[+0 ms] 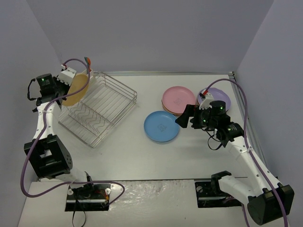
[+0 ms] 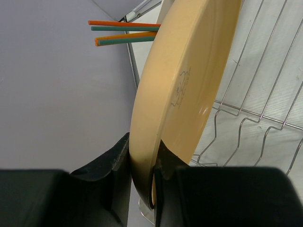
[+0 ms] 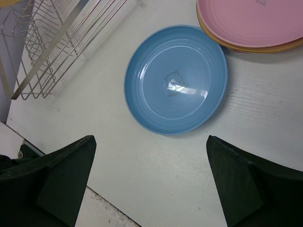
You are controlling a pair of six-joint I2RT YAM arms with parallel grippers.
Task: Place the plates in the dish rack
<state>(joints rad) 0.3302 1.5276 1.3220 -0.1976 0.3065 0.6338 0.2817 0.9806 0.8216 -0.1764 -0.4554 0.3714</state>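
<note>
Left tool [image 2: 143, 163] grips yellow plate [image 2: 180, 85] on edge at rack's [image 1: 102, 111] left side; right tool [image 3: 150, 142] spread wide over blue plate [image 3: 176, 85].
Purple plate [image 1: 218, 97] part-hidden behind right arm [image 1: 236, 142]; pink plate [image 3: 251, 21] covers lower plate [image 3: 284, 46] but for its rim.

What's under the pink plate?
A yellow-orange plate: only its rim shows past the pink plate. The rest of it, and anything stacked lower, is covered.

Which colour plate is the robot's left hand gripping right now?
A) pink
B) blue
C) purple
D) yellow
D: the left hand is shut on the rim of the yellow plate, holding it on edge by the dish rack; the blue plate lies flat on the table.
</note>
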